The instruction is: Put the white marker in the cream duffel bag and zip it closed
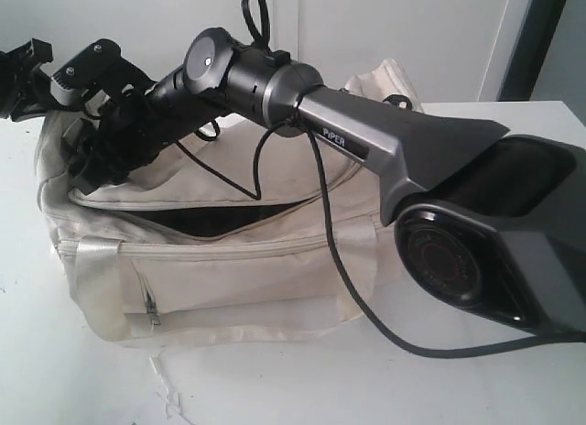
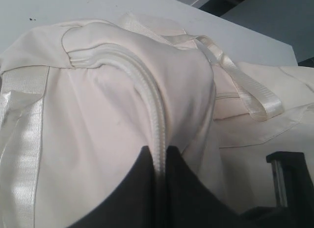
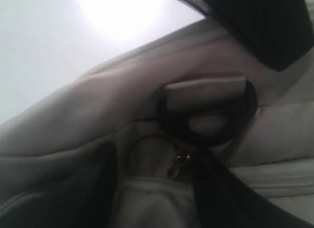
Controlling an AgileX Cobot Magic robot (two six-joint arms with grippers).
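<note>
The bag [image 1: 275, 278] lies lengthwise on the table [image 1: 73, 379], its long axis running left to right in the exterior view. Its top zip is partly undone, and a dark gap [image 1: 215, 222] shows the black lining near the middle. The marker is not visible in any view; it may already be inside, but that cannot be told. The right gripper [image 1: 96, 164] has reached across to the bag's left end. Its fingers stand apart on either side of the metal zip pull [image 3: 171, 161], just below a black strap clip [image 3: 206, 107]. The blur hides whether they touch the pull, and nothing looks clamped. The left gripper [image 2: 157, 152] is at the same end, closed on the bag, pinching the raised zip seam between its tips. The open stretch lies to the right of the pull, along the bag's length. So the closing move probably falls to the right arm, drawing the pull rightward along the zip line while the left holds the end taut.
</note>
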